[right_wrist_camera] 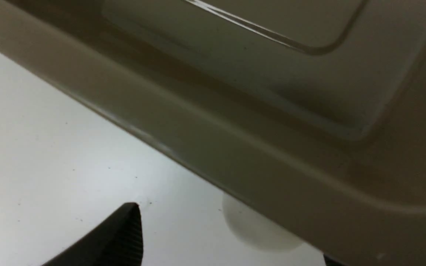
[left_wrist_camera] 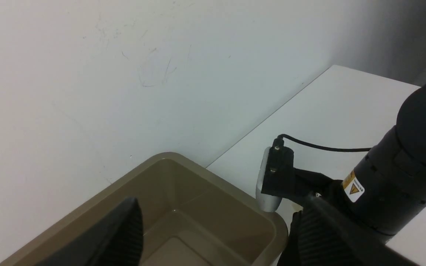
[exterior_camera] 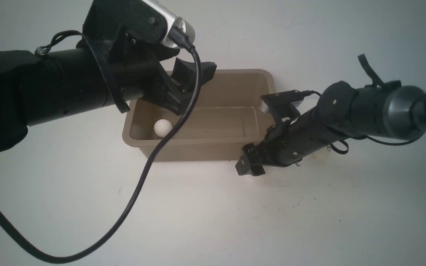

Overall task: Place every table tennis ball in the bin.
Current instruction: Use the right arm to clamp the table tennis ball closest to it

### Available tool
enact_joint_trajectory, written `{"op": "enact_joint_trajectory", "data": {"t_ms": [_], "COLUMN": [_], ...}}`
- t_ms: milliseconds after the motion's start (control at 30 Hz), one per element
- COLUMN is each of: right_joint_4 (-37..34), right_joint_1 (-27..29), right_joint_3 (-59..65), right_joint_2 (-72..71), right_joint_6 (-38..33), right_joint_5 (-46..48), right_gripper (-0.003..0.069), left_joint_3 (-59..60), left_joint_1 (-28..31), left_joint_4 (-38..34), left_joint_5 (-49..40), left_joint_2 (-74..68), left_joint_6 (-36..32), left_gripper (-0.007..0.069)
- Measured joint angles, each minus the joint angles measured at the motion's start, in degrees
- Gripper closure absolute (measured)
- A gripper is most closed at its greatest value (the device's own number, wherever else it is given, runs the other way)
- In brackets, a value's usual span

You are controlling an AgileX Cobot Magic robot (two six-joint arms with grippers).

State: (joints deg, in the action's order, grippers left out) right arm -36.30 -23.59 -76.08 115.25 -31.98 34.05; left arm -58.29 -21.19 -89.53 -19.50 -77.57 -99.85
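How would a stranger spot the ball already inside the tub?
Find the rectangular taupe plastic tub on the white table. In its near left corner rests a small white ball. Unlike the outside ball tucked under the rim, it lies inside.

Taupe bin (exterior_camera: 213,151) of smooth plastic, with a soft sheen on its rim and floor. Inside it, on the left, is a smooth, matt white table tennis ball (exterior_camera: 162,127). The white table (exterior_camera: 213,221) is matt and flecked with dark specks. The left gripper (left_wrist_camera: 220,207) is matt black plastic, its pads (left_wrist_camera: 129,229) finely ribbed. Silvery, metal-looking camera housing (exterior_camera: 170,26); slick black cable (exterior_camera: 131,201).
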Motion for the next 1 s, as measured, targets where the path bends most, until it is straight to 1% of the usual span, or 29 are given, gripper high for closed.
{"op": "enact_joint_trajectory", "data": {"t_ms": [67,233,467,700,800,867,900,933,1000], "right_joint_4": [1.93,2.71,0.83,-0.76,-1.76,-2.45,-2.45,-2.19,-0.8], "right_joint_1": [0.0,0.0,-0.66,-3.44,-3.58,-3.52,-3.52,-3.52,-3.52], "right_joint_3": [0.0,0.0,0.0,-0.05,-0.05,-0.05,-0.05,-0.05,-0.05], "right_joint_2": [0.0,0.0,3.28,4.37,4.37,4.37,4.37,4.37,4.37], "right_joint_6": [1.73,3.62,5.12,5.17,5.42,6.23,6.23,7.37,8.64], "right_joint_5": [-0.32,-0.8,-2.24,-7.85,-7.83,-7.11,-7.11,-6.91,-6.68], "right_gripper": [0.0071,0.0071,0.0071,0.0072,0.0088,0.0152,0.0152,0.0235,0.0309], "left_joint_3": [0.0,0.0,0.0,0.0,0.0,0.0,0.0,0.0,0.0], "left_joint_1": [0.0,0.0,0.0,0.0,0.0,0.0,0.0,0.0,0.0], "left_joint_4": [0.0,0.0,0.0,0.0,0.0,0.0,0.0,0.0,0.0], "left_joint_5": [-0.27,-1.13,-1.18,-1.22,-1.22,-1.28,-1.28,-1.28,-1.28], "left_joint_2": [0.0,0.0,0.0,0.0,0.0,0.0,0.0,0.0,0.0], "left_joint_6": [0.0,0.0,0.0,0.0,0.0,0.0,0.0,0.0,0.0], "left_gripper": [0.0111,0.0111,0.0111,0.0111,0.0111,0.0111,0.0111,0.0111,0.0111]}}
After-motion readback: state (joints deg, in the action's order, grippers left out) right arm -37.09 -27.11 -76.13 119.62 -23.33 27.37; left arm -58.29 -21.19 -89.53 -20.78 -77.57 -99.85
